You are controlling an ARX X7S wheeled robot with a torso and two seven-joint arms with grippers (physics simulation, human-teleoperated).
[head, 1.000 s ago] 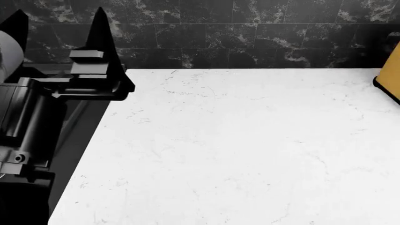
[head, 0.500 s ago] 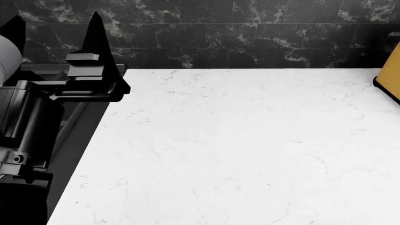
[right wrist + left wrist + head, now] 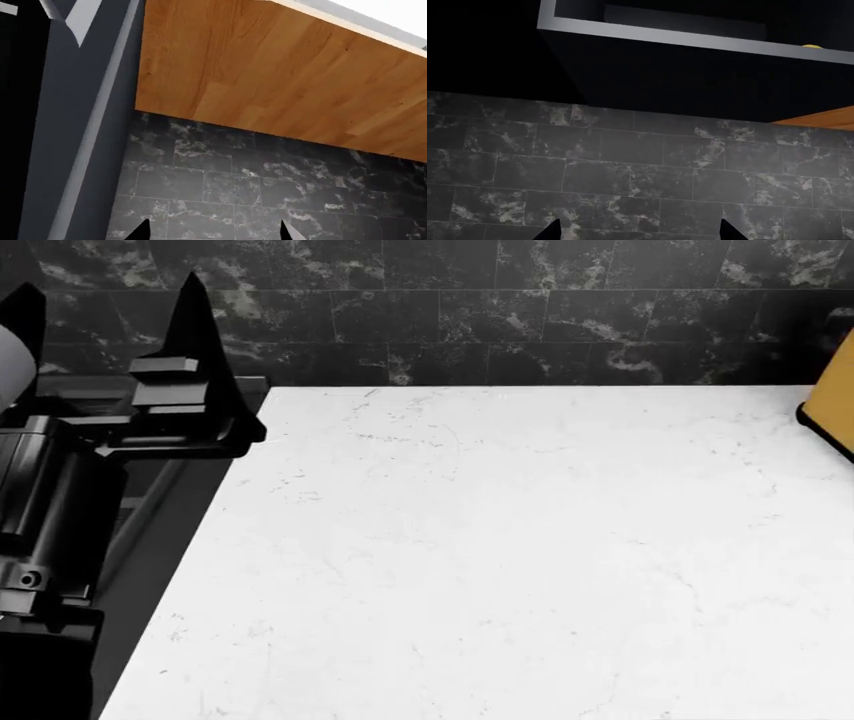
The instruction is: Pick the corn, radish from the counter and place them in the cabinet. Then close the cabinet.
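white stone-look counter with faint grey veins, lying flat.

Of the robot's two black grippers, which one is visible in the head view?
The left gripper, open, beside the white stone counter's left edge. The right gripper shows only as two fingertips in its own wrist view.

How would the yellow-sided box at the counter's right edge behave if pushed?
Only a corner of the yellow-sided box shows. Its flat side and dark base look rigid, so it would probably slide, not roll. The counter looks smooth, so it likely offers little grip. Weight cannot be judged.
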